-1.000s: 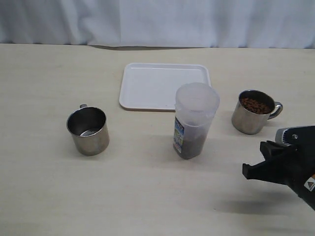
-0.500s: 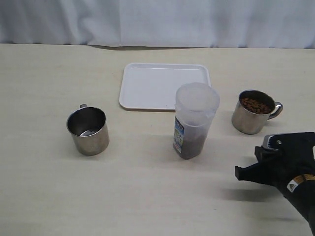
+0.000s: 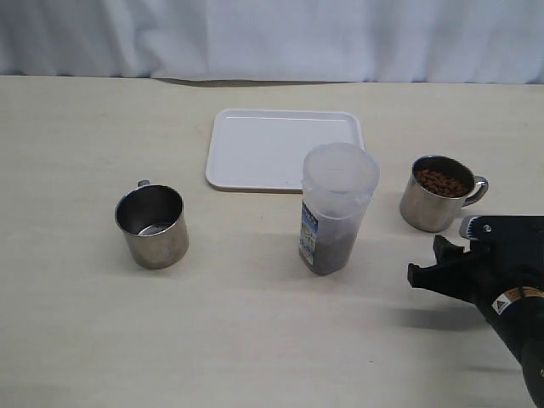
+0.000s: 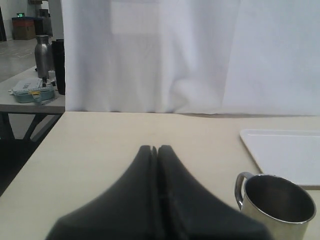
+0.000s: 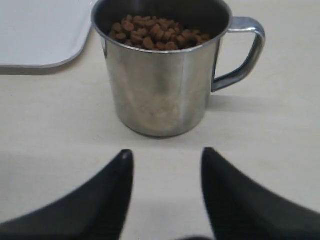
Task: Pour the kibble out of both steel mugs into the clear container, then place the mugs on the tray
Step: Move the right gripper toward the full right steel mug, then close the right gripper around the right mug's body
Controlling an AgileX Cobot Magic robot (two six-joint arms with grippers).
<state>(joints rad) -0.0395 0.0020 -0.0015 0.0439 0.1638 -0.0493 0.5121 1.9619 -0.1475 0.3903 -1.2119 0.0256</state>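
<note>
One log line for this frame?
left gripper: shut | right gripper: open, facing full mug | other mug: empty | clear container: part-filled

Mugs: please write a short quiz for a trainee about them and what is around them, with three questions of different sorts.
1. Which mug holds kibble? A: the left mug. B: the right mug.
2. True or false: one mug already stands on the tray.
3. Fill in: the right gripper, facing the right mug, is ___ (open or shut).

Key: 1 B; 2 false; 3 open.
</note>
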